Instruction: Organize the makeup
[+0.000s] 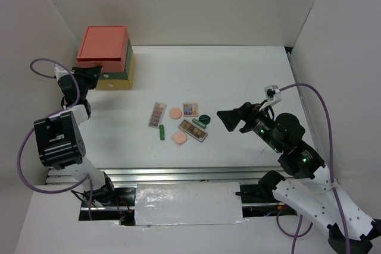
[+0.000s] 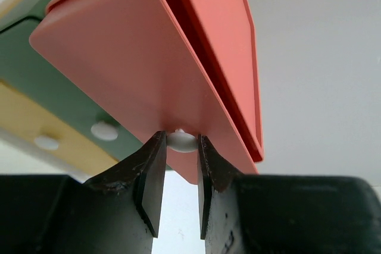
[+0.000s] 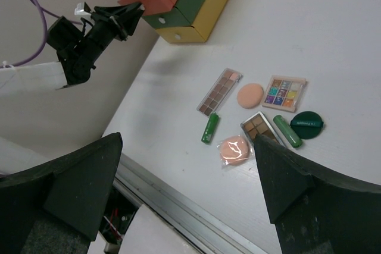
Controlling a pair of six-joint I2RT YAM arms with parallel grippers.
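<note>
The makeup lies in a loose group mid-table: a pinkish palette [image 1: 157, 114], a multicolour palette [image 1: 190, 109], a brown palette [image 1: 193, 130], two peach puffs [image 1: 175, 112] [image 1: 180, 138], a green tube [image 1: 162, 132] and a dark green compact [image 1: 205, 119]. At the far left my left gripper [image 2: 181, 147] is shut on the white knob [image 2: 181, 140] of the coral top drawer [image 2: 137, 69], which stands a little out of the box. To the right of the makeup and above the table, my right gripper [image 3: 187, 141] hangs wide open with nothing in it.
The stacked drawer box [image 1: 107, 57] stands at the back left, coral over green over yellow. A second green tube [image 3: 287, 130] lies between the brown palette [image 3: 259, 125] and the compact [image 3: 306, 124]. White walls close in the table. A metal rail [image 1: 178, 173] runs along the near edge.
</note>
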